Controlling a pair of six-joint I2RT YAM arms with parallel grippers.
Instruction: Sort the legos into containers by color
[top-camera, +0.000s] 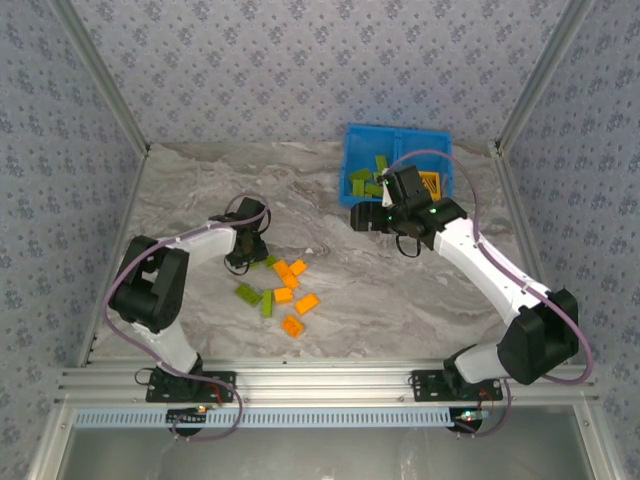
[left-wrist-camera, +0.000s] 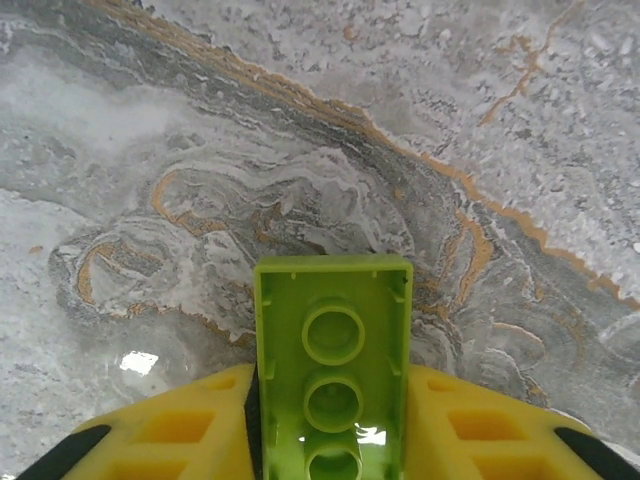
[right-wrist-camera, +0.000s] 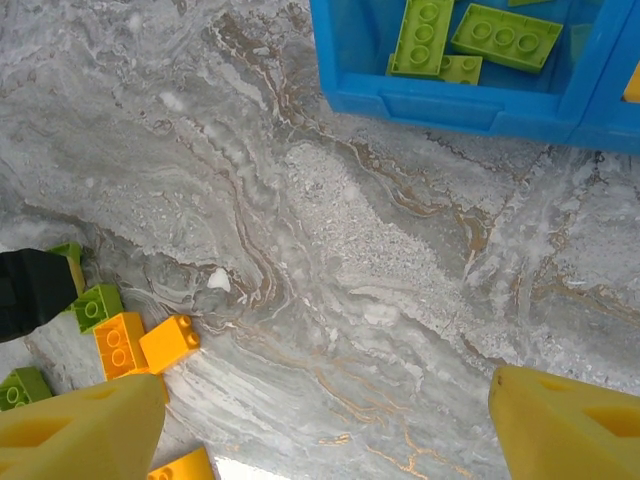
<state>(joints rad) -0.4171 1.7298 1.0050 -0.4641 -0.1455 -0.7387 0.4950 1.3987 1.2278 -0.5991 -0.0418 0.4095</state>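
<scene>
Loose pile: nearest the arm bases, orange bricks (top-camera: 291, 276) and lime green bricks (top-camera: 248, 294) lie scattered in one cluster on the marbled grey counter (top-camera: 400, 290), some touching, some just apart.
Left gripper: and there it is, the left gripper (left-wrist-camera: 332, 385) down at the far-left edge of that pile, closing around a piece.
Piece between the fingers: a long lime green brick (left-wrist-camera: 333, 300), between the two yellow fingers (left-wrist-camera: 190, 430), its hollow side with a row of round sockets facing the wrist camera and its end sticking out past the fingertips; whether it touches the counter cannot be told.
Right gripper: further out, the right gripper (right-wrist-camera: 325, 385) hangs over bare counter between the pile and the bin, jaws spread wide, nothing between them.
Blue bin: at the far right of the counter sits the blue bin (top-camera: 352, 135), split by a centre divider.
Left compartment: the left compartment (right-wrist-camera: 345, 60) holds several sorted green bricks (right-wrist-camera: 505, 35), lying flat, mostly hollow side up.
Right compartment: the right compartment (top-camera: 440, 140) shows an orange piece (top-camera: 430, 183), partly behind the right arm.
</scene>
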